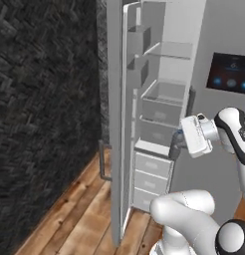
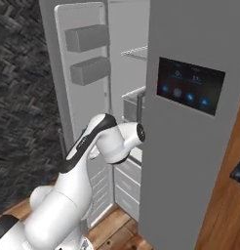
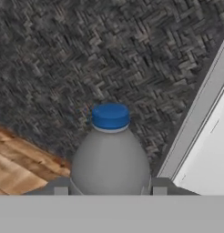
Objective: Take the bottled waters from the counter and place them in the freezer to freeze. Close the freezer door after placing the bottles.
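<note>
gripper (image 3: 110,189) clamped on grey bottle (image 3: 110,164) | beside open freezer door (image 1: 114,124) edge | freezer (image 1: 162,99) shelves bare

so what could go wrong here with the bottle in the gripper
1. The gripper holds the bottle around the middle of its body, so the bottle could tip or slip as the arm reaches in.
2. It sits close to the freezer's shelf edge; the bottle might clip it.

The arm (image 2: 78,185) is glossy white, built of fat rounded segments with dark charcoal joints and a black stripe running along 1 link. Its wrist ends in a boxy white hand block (image 1: 195,135), to the left of which sits a small dark pincer (image 1: 175,147).
</note>
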{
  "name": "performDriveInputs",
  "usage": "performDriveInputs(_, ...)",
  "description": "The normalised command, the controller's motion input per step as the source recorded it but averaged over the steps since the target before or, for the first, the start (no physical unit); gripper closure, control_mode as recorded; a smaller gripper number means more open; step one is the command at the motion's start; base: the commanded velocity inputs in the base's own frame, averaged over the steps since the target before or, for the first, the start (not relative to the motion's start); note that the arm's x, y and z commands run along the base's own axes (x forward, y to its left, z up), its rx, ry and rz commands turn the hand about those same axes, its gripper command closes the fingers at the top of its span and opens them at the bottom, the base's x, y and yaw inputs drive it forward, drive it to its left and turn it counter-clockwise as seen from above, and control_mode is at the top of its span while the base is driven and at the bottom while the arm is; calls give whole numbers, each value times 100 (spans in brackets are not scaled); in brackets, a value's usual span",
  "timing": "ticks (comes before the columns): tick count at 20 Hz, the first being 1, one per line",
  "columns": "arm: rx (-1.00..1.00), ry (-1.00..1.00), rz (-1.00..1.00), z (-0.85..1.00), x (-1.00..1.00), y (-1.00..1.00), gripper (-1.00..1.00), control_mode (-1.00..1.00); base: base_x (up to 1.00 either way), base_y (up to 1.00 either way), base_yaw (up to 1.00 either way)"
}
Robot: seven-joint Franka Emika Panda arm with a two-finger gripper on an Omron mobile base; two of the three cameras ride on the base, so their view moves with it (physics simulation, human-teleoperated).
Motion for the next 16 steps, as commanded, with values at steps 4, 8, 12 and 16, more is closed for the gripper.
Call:
performDriveInputs(4,0,0,0,0,0,0,100,100,49,28,-21)
performDriveInputs(8,0,0,0,0,0,0,100,100,53,5,-28)
performDriveInputs(12,0,0,0,0,0,0,100,100,52,0,-35)
performDriveInputs(16,0,0,0,0,0,0,100,100,50,26,-24)
